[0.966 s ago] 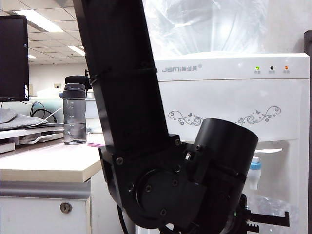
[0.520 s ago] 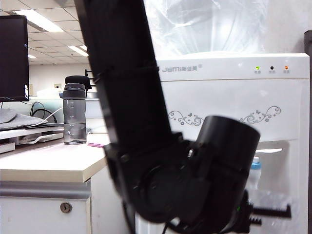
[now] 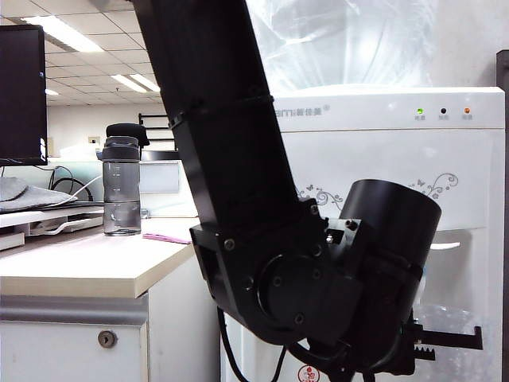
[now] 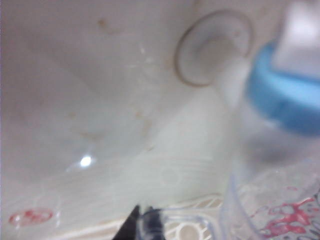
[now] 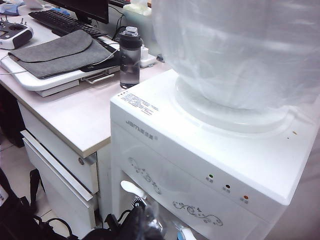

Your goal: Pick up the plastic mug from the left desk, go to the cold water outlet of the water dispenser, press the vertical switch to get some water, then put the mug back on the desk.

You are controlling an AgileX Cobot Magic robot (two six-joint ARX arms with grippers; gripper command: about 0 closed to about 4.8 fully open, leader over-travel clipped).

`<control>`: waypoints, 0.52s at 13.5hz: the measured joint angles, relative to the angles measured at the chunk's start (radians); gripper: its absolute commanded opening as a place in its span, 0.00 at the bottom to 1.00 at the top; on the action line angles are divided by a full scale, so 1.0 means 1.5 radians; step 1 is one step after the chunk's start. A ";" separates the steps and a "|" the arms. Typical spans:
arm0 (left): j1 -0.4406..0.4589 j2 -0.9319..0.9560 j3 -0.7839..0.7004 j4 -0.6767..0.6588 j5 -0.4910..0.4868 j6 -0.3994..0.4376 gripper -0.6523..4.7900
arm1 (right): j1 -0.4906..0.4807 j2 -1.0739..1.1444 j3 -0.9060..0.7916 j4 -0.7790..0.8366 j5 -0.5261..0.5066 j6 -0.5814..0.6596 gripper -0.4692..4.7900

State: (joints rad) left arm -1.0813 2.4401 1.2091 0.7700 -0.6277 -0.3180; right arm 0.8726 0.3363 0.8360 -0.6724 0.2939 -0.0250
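My left gripper [image 4: 142, 222] is shut on the thin clear handle of the plastic mug [image 4: 265, 212]. It holds the mug inside the recess of the white water dispenser [image 3: 382, 151], over the drip grid. The cold water outlet [image 4: 285, 97], with its blue collar, hangs just above the mug's rim. In the exterior view the left arm fills the middle. Its gripper [image 3: 457, 341] is low at the right, with the mug [image 3: 457, 318] faint beside it, and the wrist covers the blue collar. A white lever [image 3: 445, 245] shows above. The right gripper's tips show blurred at the bottom of the right wrist view.
The left desk [image 3: 79, 270] stands left of the dispenser, with a smoky-grey bottle [image 3: 121, 187] and a dark monitor [image 3: 20, 95] on it. From above, the right wrist view shows the dispenser top [image 5: 165, 125], the big clear bottle [image 5: 235, 50] and another white tap lever [image 5: 132, 189].
The left arm has shifted slightly to the right and up, with the mug barely moved. Its wrist now covers the blue tap in the exterior view.
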 measured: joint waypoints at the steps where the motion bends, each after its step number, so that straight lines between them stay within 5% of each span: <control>1: 0.000 0.000 0.001 -0.014 -0.003 -0.017 0.11 | 0.000 0.000 0.000 0.000 0.000 0.000 0.09; 7: 0.010 0.006 0.001 -0.032 -0.039 -0.061 0.11 | 0.000 0.000 0.000 0.000 -0.001 0.000 0.09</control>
State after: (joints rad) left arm -1.0668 2.4496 1.2110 0.7219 -0.6861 -0.4099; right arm 0.8726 0.3363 0.8360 -0.6724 0.2932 -0.0250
